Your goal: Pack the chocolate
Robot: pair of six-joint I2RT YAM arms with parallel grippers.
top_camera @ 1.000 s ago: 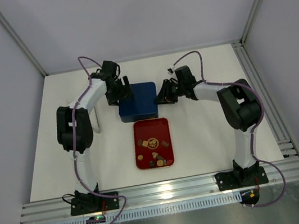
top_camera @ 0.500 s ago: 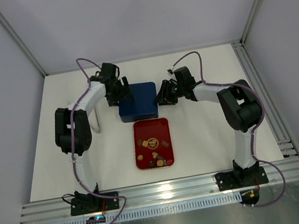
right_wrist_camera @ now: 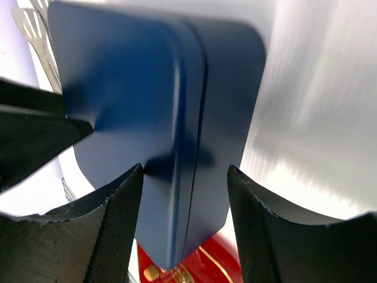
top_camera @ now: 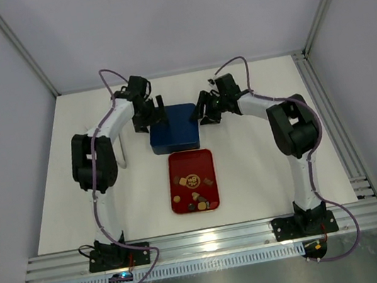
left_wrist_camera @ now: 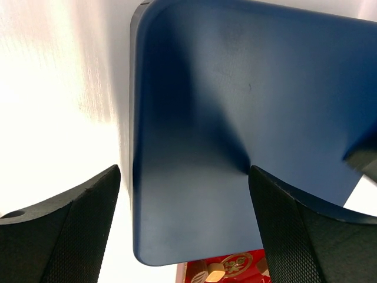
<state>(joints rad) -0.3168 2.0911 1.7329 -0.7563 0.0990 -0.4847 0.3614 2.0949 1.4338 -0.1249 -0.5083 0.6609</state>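
From above, you see the chocolate [top_camera: 194,184] lying on the red tray [top_camera: 174,161], just near the blue box [top_camera: 175,131] on the desk [top_camera: 264,165]. In the left wrist view, the left end effector [left_wrist_camera: 184,171] is released, its fingers wide over the box. In the right wrist view, the right end effector [right_wrist_camera: 185,168] is released, astride the box edge.

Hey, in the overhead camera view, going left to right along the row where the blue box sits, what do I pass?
In order: left end effector → blue box → right end effector.
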